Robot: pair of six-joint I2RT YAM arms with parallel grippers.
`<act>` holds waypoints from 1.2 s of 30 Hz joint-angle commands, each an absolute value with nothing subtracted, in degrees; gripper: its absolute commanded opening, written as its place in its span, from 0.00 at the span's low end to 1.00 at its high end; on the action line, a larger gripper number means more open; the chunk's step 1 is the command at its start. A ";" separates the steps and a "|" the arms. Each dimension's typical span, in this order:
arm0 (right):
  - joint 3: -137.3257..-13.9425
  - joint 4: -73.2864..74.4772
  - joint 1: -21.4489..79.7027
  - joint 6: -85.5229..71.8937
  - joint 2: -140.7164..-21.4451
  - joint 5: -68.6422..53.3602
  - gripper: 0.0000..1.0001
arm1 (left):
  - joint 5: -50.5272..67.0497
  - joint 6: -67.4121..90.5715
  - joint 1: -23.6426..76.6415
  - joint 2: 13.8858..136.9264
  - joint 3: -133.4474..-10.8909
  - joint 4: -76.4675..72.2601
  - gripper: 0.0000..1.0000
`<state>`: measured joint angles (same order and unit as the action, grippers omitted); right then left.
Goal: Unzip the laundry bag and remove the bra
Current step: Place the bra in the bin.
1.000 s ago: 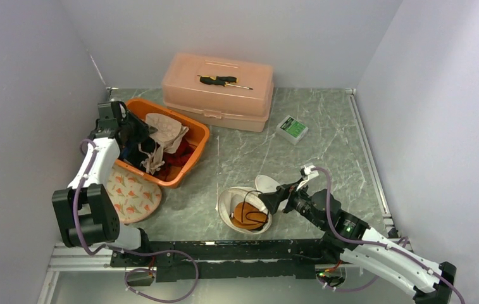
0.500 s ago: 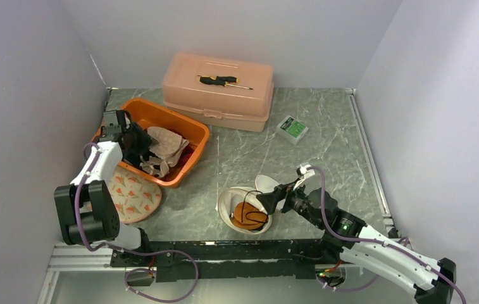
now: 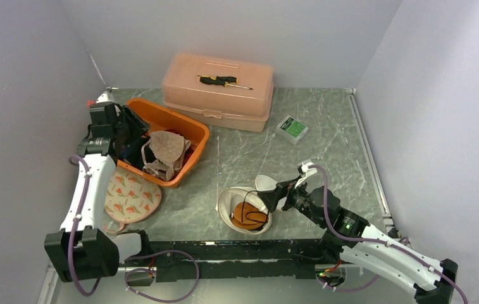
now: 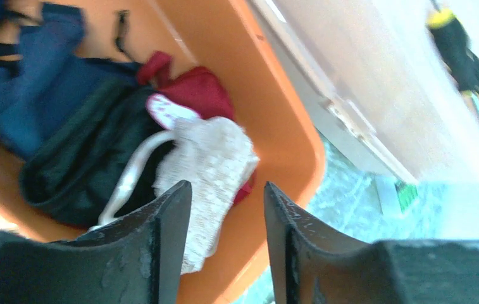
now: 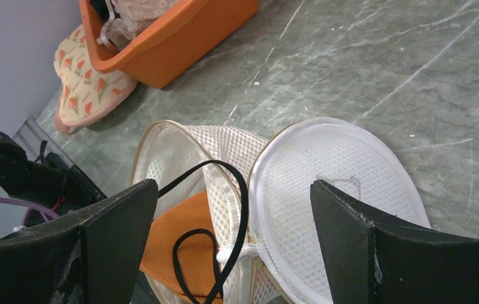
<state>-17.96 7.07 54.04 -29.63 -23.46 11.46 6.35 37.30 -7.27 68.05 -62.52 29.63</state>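
Just released: left hand parted and empty above the orange tub, lace bra dropped inside. Over the unzipped mesh bag on the worktop, right hand spread wide; orange garment inside, probably next.

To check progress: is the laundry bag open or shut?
Open: the bag has its lid flipped aside; the orange bra shows inside.

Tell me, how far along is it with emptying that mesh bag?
Done: the mesh laundry bag is unzipped, its round lid flipped aside. In hand: the right arm's fingers hang open above it, gripping nothing. Left: the orange garment with black straps lies inside, yet to be lifted out.
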 commanded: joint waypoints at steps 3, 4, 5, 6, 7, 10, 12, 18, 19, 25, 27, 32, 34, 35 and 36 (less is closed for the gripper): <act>-21.14 5.60 54.13 -28.57 -26.34 12.89 0.94 | 10.80 35.36 5.63 70.63 -62.95 26.54 0.40; -21.22 5.77 54.13 -28.61 -26.63 13.09 0.94 | 10.56 35.25 7.20 71.77 -63.24 27.03 0.37; -21.26 5.96 54.14 -28.77 -26.69 13.16 0.94 | 10.16 35.55 7.80 72.70 -62.92 27.26 0.33; -21.27 6.16 54.12 -28.89 -26.67 13.16 0.94 | 9.78 36.06 7.90 73.30 -62.18 27.14 0.30; -21.29 6.48 54.07 -29.03 -26.36 13.18 0.94 | 8.88 36.54 7.91 73.64 -60.76 26.84 0.28; -21.11 7.87 54.13 -29.72 -24.86 13.42 0.93 | 5.32 37.61 7.61 74.08 -58.09 26.80 0.24; -21.02 9.22 54.13 -30.12 -23.65 13.69 0.93 | 4.46 38.23 7.39 73.51 -57.44 27.51 0.23; -24.29 14.05 54.14 -30.04 -22.23 13.07 0.93 | 9.16 36.45 9.87 65.16 -60.34 28.34 0.43; -25.06 14.89 54.13 -30.10 -22.28 13.36 0.93 | 9.95 35.34 11.66 63.98 -61.32 28.71 0.48; -27.40 14.75 54.06 -29.97 -23.57 15.56 0.93 | 14.60 35.07 27.58 61.47 -59.95 29.22 0.65; -28.00 14.86 54.14 -29.98 -25.68 15.62 0.93 | 16.05 36.12 32.55 61.68 -57.06 27.94 0.69; -27.49 12.30 53.92 -30.10 -31.21 11.84 0.83 | 17.60 37.19 40.54 63.16 -51.00 24.06 0.94; -27.33 10.64 53.87 -30.18 -33.19 9.83 0.77 | 17.19 36.69 41.20 63.59 -49.52 24.18 0.94; -27.27 10.04 53.83 -30.11 -34.21 8.80 0.75 | 17.18 36.61 41.22 63.75 -48.56 23.92 0.94; -27.25 9.65 53.85 -29.95 -35.41 7.88 0.75 | 17.64 36.36 41.22 64.01 -47.63 23.44 0.94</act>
